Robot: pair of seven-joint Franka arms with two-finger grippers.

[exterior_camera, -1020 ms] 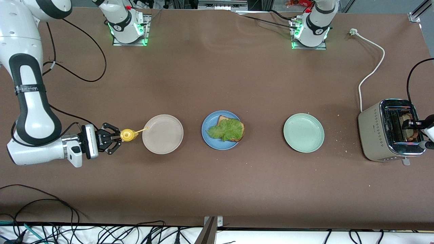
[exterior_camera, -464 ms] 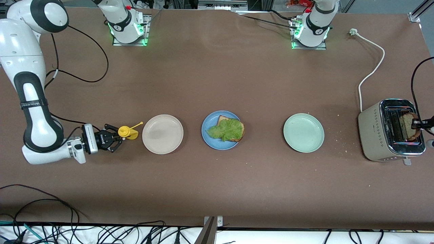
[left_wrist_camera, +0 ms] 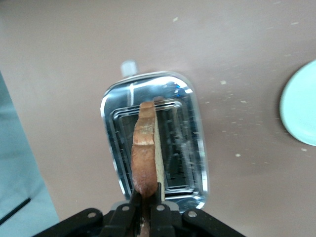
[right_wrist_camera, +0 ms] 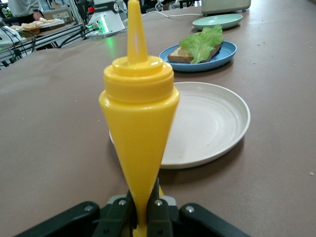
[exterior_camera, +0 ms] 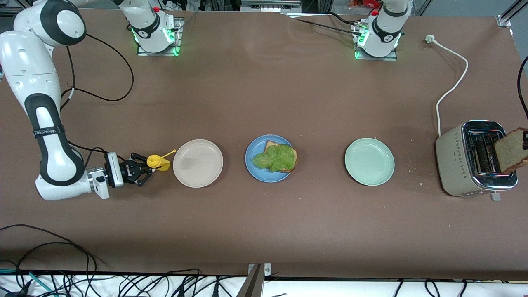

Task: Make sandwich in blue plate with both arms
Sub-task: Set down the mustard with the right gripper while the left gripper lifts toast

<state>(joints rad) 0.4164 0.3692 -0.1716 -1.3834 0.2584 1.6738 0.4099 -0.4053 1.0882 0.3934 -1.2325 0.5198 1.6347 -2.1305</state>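
On the blue plate (exterior_camera: 259, 171), midway along the brown counter (exterior_camera: 264, 231), one bread slice (exterior_camera: 293, 154) is covered by a lettuce leaf (exterior_camera: 274, 159). The beige plate (exterior_camera: 198, 163) and pale green plate (exterior_camera: 369, 161) are bare. A second bread slice (left_wrist_camera: 144, 153) is pinched by the left end effector (left_wrist_camera: 146, 207) over the toaster (exterior_camera: 453, 165). The yellow squeeze bottle (right_wrist_camera: 138, 128) is clamped by the right end effector (right_wrist_camera: 143, 212) beside the beige plate.

Three round shallow plates: one beige (exterior_camera: 198, 163), one medium-blue (exterior_camera: 255, 165), one pale green (exterior_camera: 369, 161). Two tan bread slices (exterior_camera: 511, 150) (exterior_camera: 272, 145). One ruffled green lettuce leaf (exterior_camera: 274, 159). One yellow squeeze bottle (exterior_camera: 158, 162). One beige-and-chrome toaster (exterior_camera: 453, 161).
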